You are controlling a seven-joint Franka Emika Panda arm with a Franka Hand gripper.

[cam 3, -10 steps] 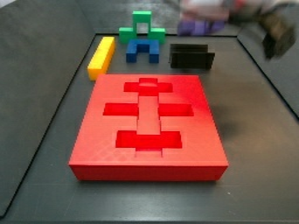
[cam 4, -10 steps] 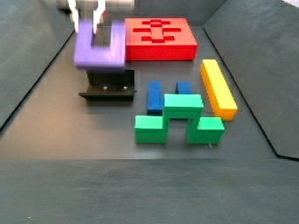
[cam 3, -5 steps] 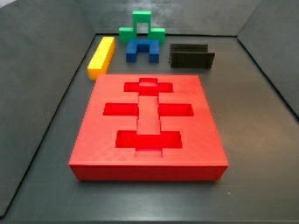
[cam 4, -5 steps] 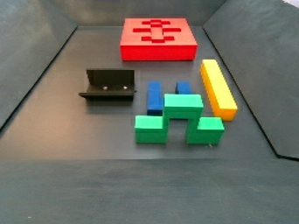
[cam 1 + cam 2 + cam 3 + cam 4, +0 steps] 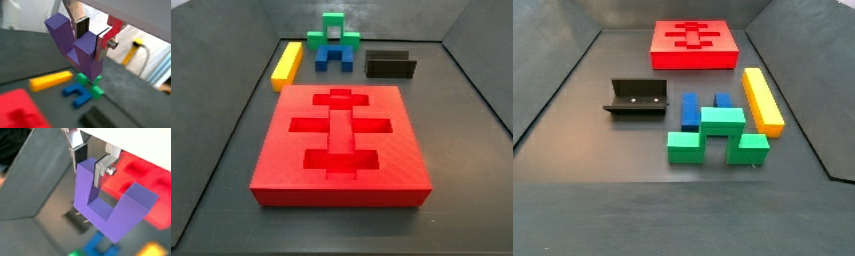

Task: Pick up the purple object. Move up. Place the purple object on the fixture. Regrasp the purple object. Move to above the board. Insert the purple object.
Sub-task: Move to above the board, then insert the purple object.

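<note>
Two wrist views show the gripper point(image 5: 92, 35) clamped on one prong of the purple block point(image 5: 77, 47), carried high above the floor; neither side view shows them. Its U shape hangs below the fingers point(image 5: 99, 172). In a wrist view the black fixture point(image 5: 79, 221) lies almost straight below the block, the red board point(image 5: 148, 183) off to one side. Judging by this, carrying the block on, still held high, comes next.

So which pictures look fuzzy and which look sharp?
In both wrist views the gripper and the purple U-shaped plastic block it clamps look fairly sharp, while the floor and blocks behind blur. Both side views are sharp and evenly lit; the big red slab throws only a faint shadow.
</note>
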